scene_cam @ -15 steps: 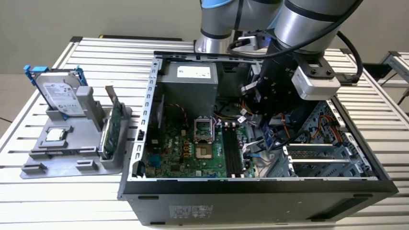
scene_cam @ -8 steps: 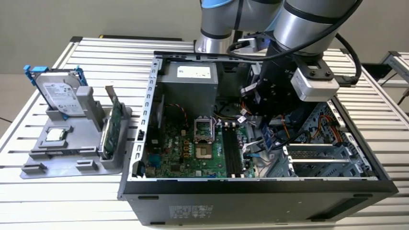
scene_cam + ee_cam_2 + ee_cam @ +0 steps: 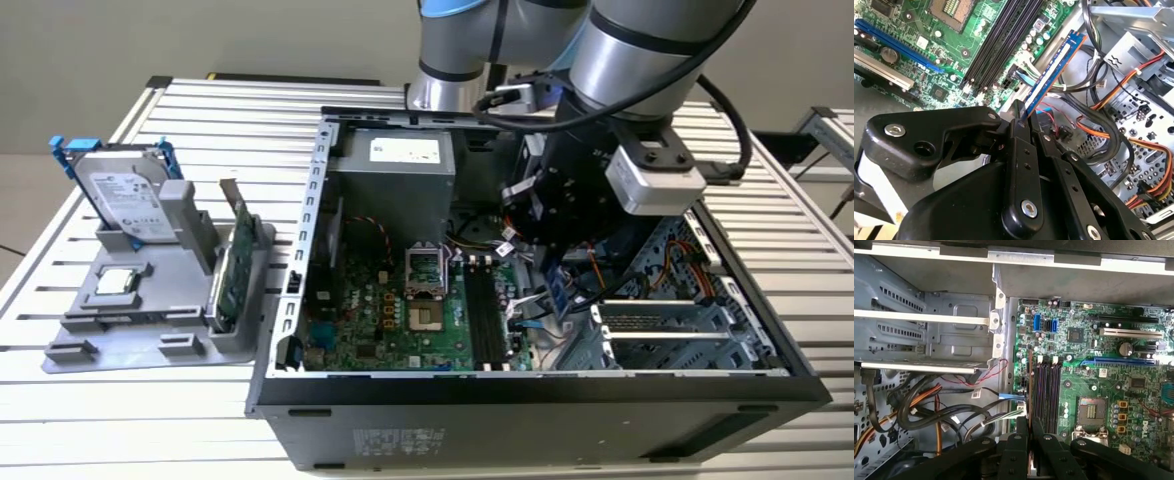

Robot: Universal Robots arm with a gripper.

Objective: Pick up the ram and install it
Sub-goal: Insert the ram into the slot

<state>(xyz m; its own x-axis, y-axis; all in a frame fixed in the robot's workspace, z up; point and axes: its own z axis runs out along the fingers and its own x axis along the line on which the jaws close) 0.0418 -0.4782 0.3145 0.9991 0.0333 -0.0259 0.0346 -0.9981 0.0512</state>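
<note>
Ram (image 3: 1053, 70), a slim blue-green stick seen edge-on, sits clamped between the gripper's (image 3: 1021, 114) black fingers (image 3: 1018, 131), hanging over the motherboard (image 3: 979, 30) just beside the dark memory slots (image 3: 999, 42), not seated in any. In the first wrist view its thin edge (image 3: 1030, 385) runs alongside those slots (image 3: 1048, 390). Around it stands the open computer case (image 3: 534, 395), with a hard drive (image 3: 127, 195) on the grey holder (image 3: 80, 345) at the exterior view's left.
</note>
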